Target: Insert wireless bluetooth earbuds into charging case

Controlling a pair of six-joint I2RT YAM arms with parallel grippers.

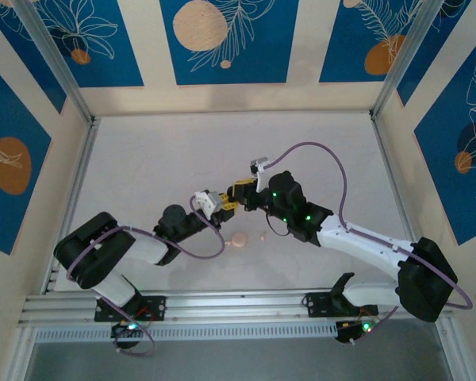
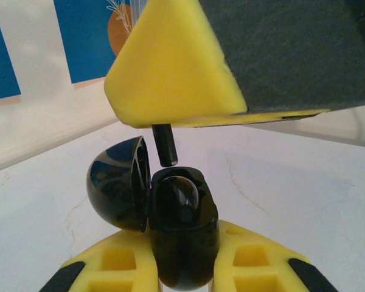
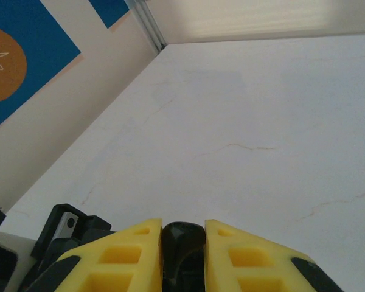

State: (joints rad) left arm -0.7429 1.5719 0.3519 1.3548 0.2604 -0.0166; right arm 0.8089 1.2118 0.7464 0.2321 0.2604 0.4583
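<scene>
My left gripper [image 2: 182,242] is shut on the black charging case [image 2: 184,228], held upright with its glossy lid [image 2: 117,184] swung open to the left. Just above the case's open well hangs the stem of a black earbud [image 2: 164,145], sticking down from my right gripper's yellow finger [image 2: 170,67]. In the right wrist view my right gripper [image 3: 183,226] is shut on that black earbud [image 3: 183,246]. From above, the left gripper [image 1: 216,203] and right gripper [image 1: 239,193] meet tip to tip over the middle of the table.
A round pale pink case [image 1: 238,240] lies on the white table [image 1: 159,159] just in front of the grippers, with a tiny pale pink earbud [image 1: 264,236] to its right. Blue patterned walls and metal posts enclose the table.
</scene>
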